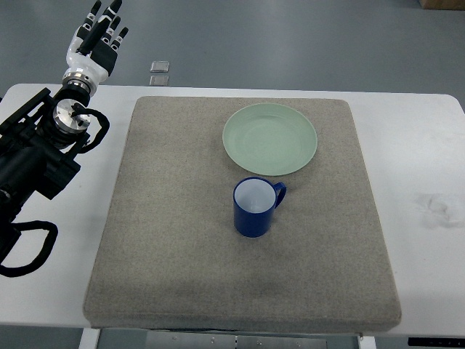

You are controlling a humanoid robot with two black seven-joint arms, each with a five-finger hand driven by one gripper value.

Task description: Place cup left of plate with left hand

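On the mat: a blue cup (pixel 254 207) stood upright, handle toward the upper right, just below the plate's near rim.
Plate: a pale green plate (pixel 269 138) lay on the far half of the grey mat (pixel 167 240), well apart from the hand.
Left hand: the left hand (pixel 98 38) hung past the white table's (pixel 421 145) far left corner, fingers straight and slightly spread, holding nothing.
Floor: two small square tiles (pixel 160 73) lay beyond the table edge.
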